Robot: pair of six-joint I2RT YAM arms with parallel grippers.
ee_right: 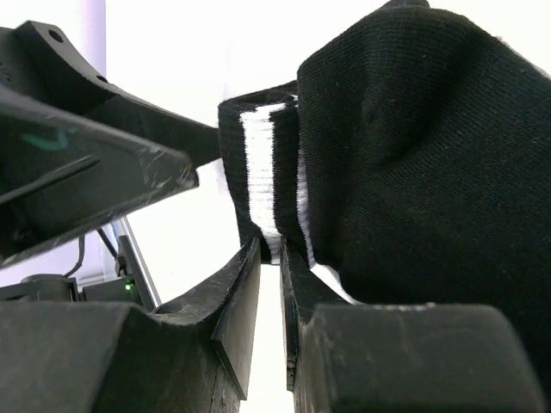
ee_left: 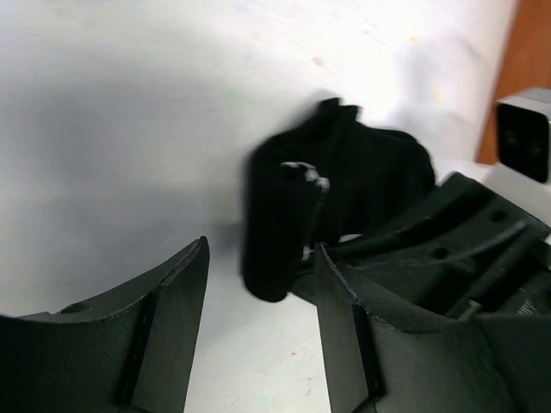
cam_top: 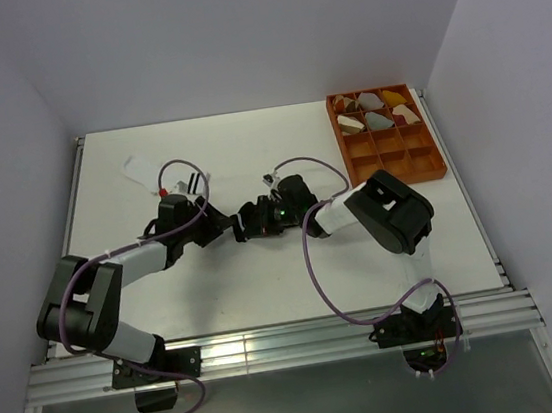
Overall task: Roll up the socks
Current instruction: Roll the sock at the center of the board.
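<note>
Two grippers meet over the bench: the right gripper clamps the black sock's white-striped cuff, a grip its own wrist camera shows; the left gripper, jaws apart and empty, hangs just short of the bunched sock.

Top external: high, behind arm bases, looking down across whole table to far edge.
Left wrist: low, near surface, facing black sock past own fingers.
Right wrist: closest, sock fills frame.
Wrist views share sock.
</note>
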